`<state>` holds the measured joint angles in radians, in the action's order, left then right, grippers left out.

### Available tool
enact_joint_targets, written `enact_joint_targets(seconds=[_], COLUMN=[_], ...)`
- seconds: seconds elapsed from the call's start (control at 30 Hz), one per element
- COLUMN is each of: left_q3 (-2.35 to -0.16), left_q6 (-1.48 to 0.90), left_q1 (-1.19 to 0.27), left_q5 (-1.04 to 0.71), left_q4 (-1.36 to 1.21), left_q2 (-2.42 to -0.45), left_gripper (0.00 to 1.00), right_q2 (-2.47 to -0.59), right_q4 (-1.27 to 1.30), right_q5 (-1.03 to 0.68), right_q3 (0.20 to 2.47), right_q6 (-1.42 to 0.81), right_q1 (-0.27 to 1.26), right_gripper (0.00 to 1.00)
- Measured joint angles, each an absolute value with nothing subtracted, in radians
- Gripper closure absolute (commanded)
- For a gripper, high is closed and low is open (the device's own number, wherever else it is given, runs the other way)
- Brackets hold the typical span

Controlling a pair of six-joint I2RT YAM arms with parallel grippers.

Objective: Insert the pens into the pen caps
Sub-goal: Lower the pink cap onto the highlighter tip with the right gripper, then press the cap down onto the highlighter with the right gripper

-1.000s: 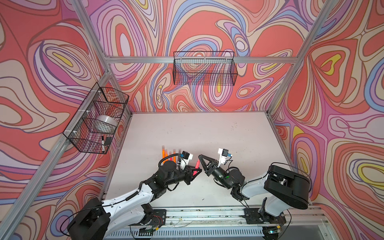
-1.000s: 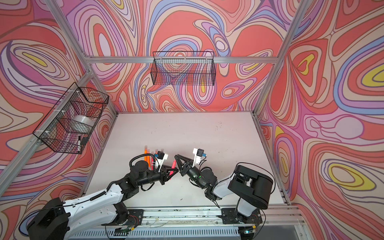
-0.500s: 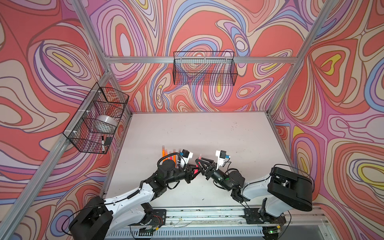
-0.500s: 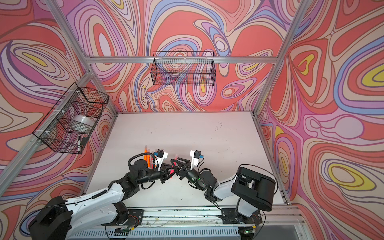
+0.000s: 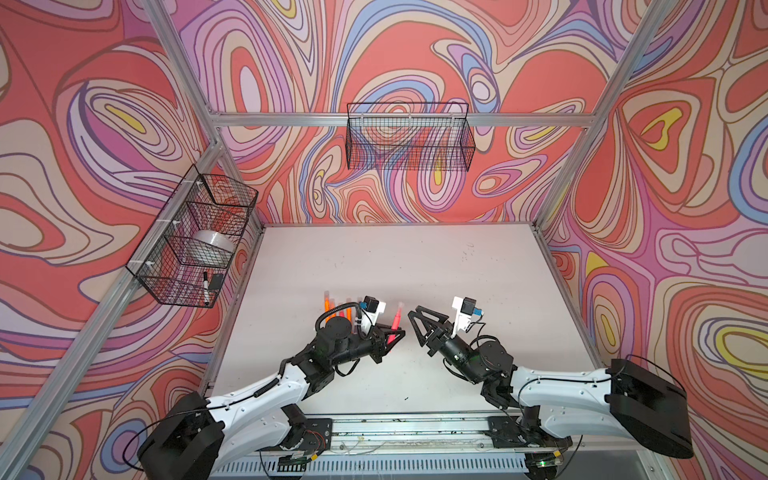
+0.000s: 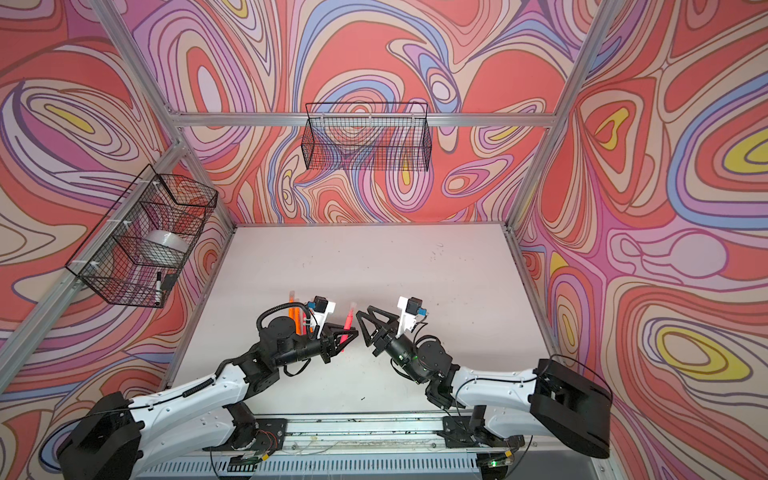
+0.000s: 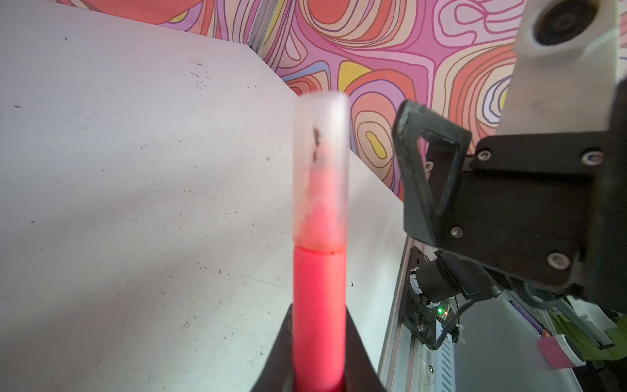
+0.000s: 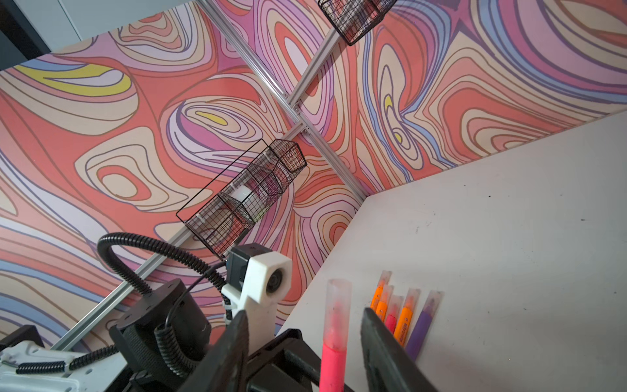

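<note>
1. Pink pen [image 7: 319, 305] sits clamped in my left end effector [image 5: 395, 334], its translucent cap [image 7: 320, 163] seated over the tip.
2. My right end effector [image 5: 415, 328] hangs just beside it, jaws apart, holding nothing.
3. I count five other capped pens [image 8: 400, 315] lying in a row on the tabletop [image 5: 415, 266], behind the left arm.

Pink pen [image 7: 319, 305] clamped in jaws, clear cap [image 7: 320, 169] on tip

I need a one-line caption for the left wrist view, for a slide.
Left gripper holds a hot pink pen with its translucent cap seated; the open right gripper stands apart beside it.
</note>
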<state>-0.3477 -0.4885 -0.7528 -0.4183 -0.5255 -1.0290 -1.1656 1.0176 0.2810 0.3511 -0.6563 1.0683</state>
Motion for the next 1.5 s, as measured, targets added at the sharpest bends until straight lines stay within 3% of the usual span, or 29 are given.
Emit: enact_joint_targets(seconds=[0.27,0.73,1.23,1.37,1.5], left_q3=[-0.402,-0.404,-0.404,-0.404,-0.404], left_q6=[-0.368,-0.332,-0.332,-0.332,-0.332], left_q1=[-0.888,-0.889,-0.889,-0.889,-0.889], left_q5=[-0.3,-0.253,-0.253,-0.253,-0.251], left_q4=[-0.439,-0.394,-0.392,-0.392,-0.39], left_q2=[-1.029,-1.028,-1.028,-1.028,-1.028], left_gripper=[1.0,1.0,1.0,1.0,1.0], right_q2=[-1.106,-1.102,-1.163,-1.172,-1.188], right_q4=[0.611,0.376,0.342,0.342,0.342], right_q5=[0.289,0.227,0.159,0.147,0.13], right_q3=[0.579,0.595,0.641,0.643,0.651], right_q6=[-0.62,-0.66,-0.67,-0.67,-0.669], right_q1=[1.068,0.981,0.97,0.969,0.969], right_gripper=[0.5,0.53,0.7,0.78,0.93])
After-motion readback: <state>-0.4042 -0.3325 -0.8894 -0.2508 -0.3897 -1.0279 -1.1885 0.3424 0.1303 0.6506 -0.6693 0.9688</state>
